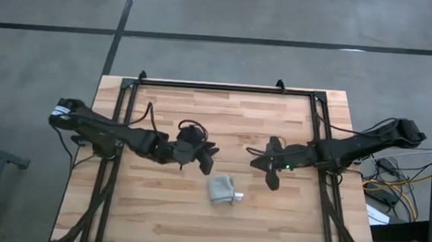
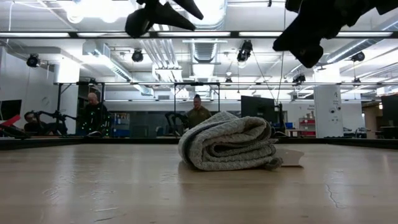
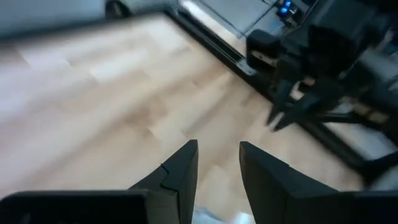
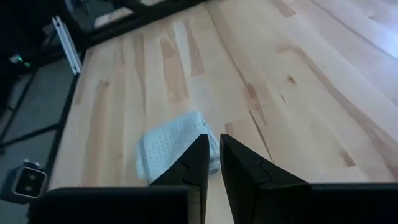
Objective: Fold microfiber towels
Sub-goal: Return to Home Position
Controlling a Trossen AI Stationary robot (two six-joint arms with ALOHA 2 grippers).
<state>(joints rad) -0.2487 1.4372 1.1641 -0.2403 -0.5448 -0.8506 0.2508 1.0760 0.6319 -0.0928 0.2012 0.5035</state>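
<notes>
The grey-green microfiber towel (image 1: 221, 190) lies folded into a small thick bundle on the wooden table (image 1: 163, 117), near its middle and toward the near edge. The low view shows its stacked layers (image 2: 229, 142) resting on the tabletop, with a white tag (image 2: 290, 157) sticking out on the towel's right side. My left gripper (image 1: 207, 165) hangs open above the table, just far-left of the towel. My right gripper (image 1: 271, 178) hangs to the towel's right with its fingers nearly together and empty; the towel shows beyond its fingertips (image 4: 177, 146). Neither gripper touches the towel.
A black metal frame (image 1: 226, 87) runs along the table's far edge and down both sides. Bare wood lies all around the towel. Cables and equipment (image 1: 395, 179) sit off the table's right edge. People stand far off in the room behind (image 2: 198, 115).
</notes>
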